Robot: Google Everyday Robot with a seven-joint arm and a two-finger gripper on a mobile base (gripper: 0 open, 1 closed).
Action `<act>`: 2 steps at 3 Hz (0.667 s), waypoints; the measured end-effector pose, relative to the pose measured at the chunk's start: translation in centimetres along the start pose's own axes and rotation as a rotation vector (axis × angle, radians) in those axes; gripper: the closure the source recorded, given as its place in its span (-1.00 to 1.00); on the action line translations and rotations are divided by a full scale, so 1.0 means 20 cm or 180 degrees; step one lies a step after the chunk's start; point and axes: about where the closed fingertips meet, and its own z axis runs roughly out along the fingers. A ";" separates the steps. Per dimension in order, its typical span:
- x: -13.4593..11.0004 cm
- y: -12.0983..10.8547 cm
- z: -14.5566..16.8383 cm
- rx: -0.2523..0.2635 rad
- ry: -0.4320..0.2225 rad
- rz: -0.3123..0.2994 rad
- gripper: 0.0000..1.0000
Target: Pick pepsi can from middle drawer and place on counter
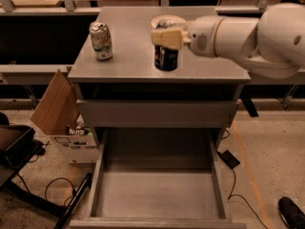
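The pepsi can (pixel 166 57) is dark blue with a bit of white marking. It stands upright at the counter (pixel 128 68), near the front middle; I cannot tell whether its base touches the top. My gripper (pixel 167 37) comes in from the right and is shut on the can's upper part, partly hiding its silver top. The middle drawer (pixel 157 194) is pulled out below, its flat grey floor bare. The white arm (pixel 257 32) fills the upper right.
A paler white-green can (pixel 101 40) stands at the counter's left. A white bowl (pixel 167 20) sits behind my gripper, partly hidden. A closed drawer front (pixel 157 113) is above the open drawer. A cardboard box (pixel 55 104), chair base (pixel 14 151) and cables lie on the floor.
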 end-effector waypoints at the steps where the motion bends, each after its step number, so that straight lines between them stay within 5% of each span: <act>1: -0.25 -0.22 0.12 0.0631 -0.0129 -0.0068 1.00; 2: -0.24 -0.36 0.25 0.0890 -0.0171 -0.0174 1.00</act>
